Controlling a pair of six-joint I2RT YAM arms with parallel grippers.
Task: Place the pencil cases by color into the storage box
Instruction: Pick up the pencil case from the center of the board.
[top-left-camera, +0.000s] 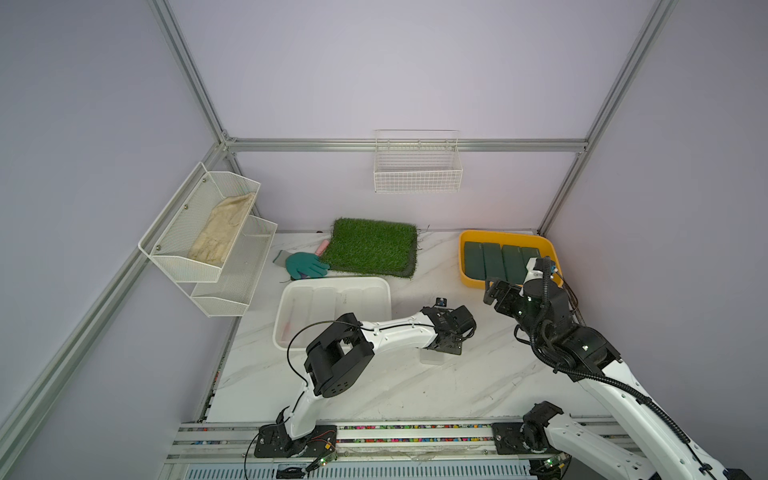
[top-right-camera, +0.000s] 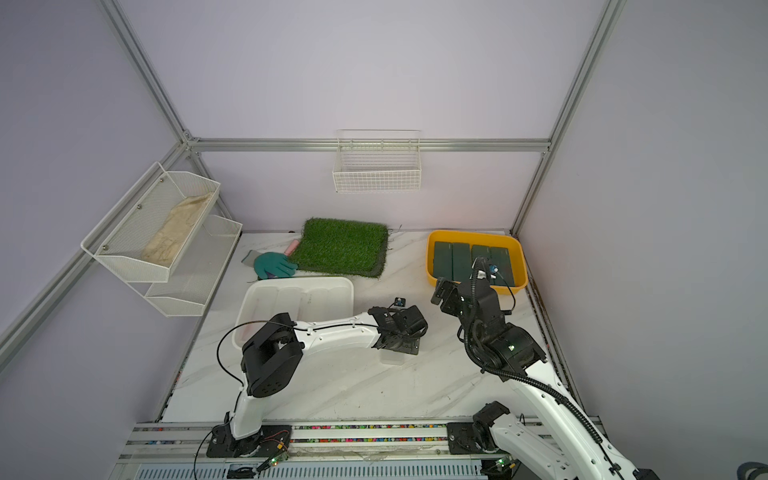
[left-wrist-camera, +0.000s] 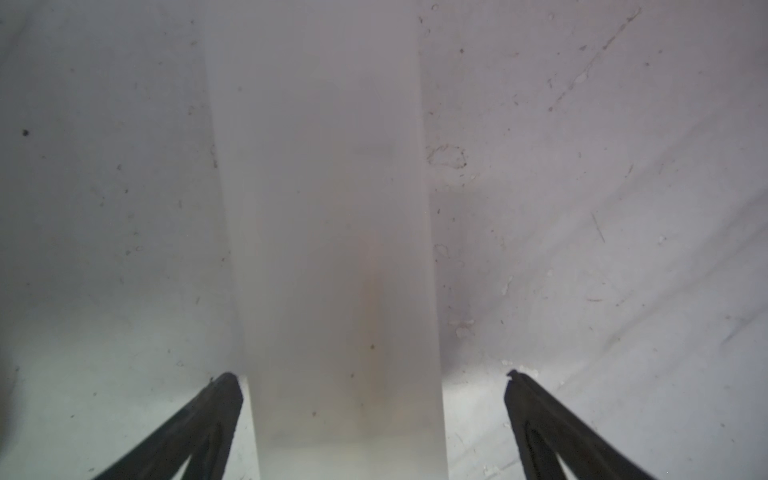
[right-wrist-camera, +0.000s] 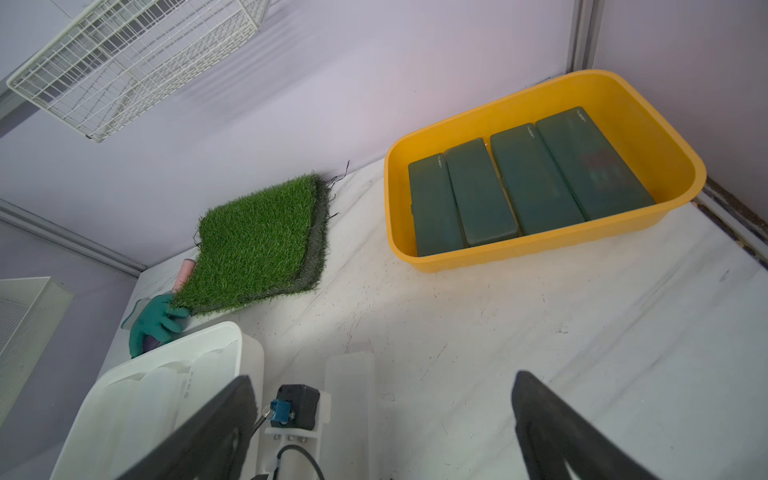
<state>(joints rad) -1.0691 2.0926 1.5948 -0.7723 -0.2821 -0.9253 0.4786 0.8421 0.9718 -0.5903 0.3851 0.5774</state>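
Near centre of the desk (top-left-camera: 415, 386): left jaws spread wide, holding nothing, flanking 1 frosted case (left-wrist-camera: 332, 249), long axis running straight out between them. Further right: right jaws wide too, empty, well apart from it. Far left, white box (top-left-camera: 332, 281); far right, yellow box (right-wrist-camera: 540, 253) with 4 green cases (right-wrist-camera: 536, 183).

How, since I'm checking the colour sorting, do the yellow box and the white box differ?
The yellow box is bright yellow, the white box white. The yellow box holds four dark green cases side by side; the white box holds frosted white cases. The yellow box sits in the far right corner; the white box lies left, near the teal glove. Both are open rectangular trays on the table.
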